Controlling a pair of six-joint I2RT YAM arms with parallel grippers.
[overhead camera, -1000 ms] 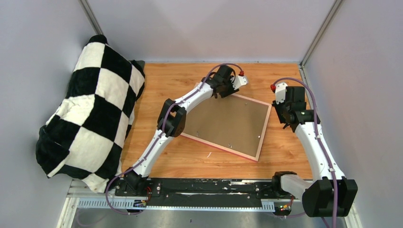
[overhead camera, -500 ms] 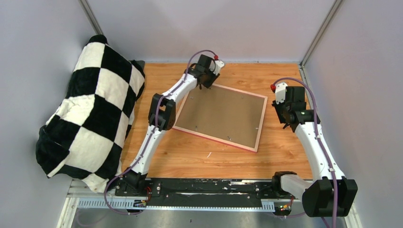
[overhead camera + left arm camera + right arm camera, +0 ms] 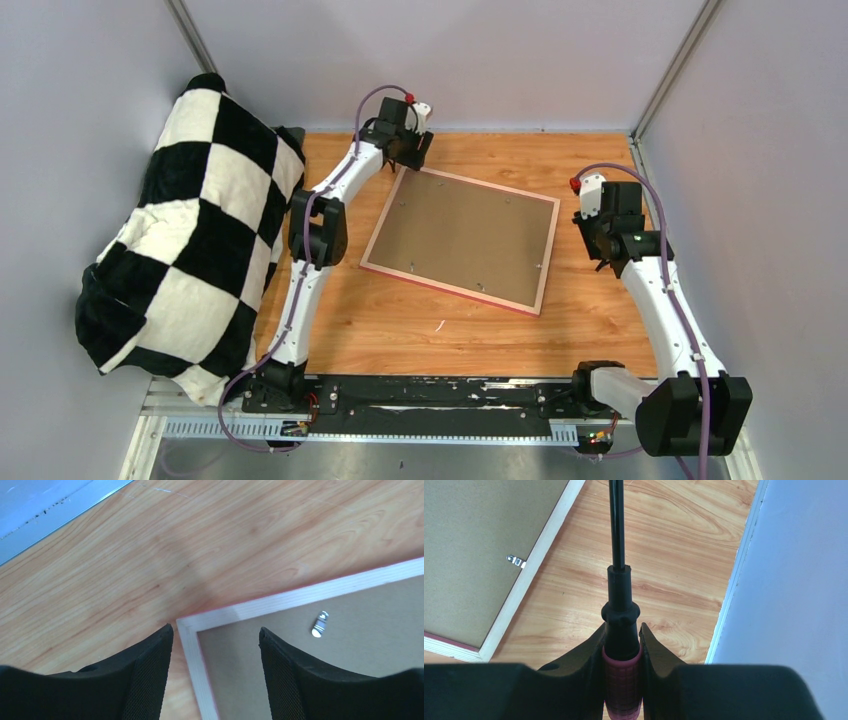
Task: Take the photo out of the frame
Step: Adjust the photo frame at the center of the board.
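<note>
checkered blanket (image 3: 190, 240) left of frame (image 3: 300, 596), screwdriver (image 3: 621, 615) gripped

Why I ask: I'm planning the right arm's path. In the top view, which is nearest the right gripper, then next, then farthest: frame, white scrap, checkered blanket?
From the right gripper, shut on the screwdriver:
1. frame, just to its left.
2. white scrap, toward the near middle.
3. checkered blanket, at the far left.

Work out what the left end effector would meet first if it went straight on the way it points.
Probably the frame: its corner lies between the left end effector's open fingers, though the gap is unclear.
</note>
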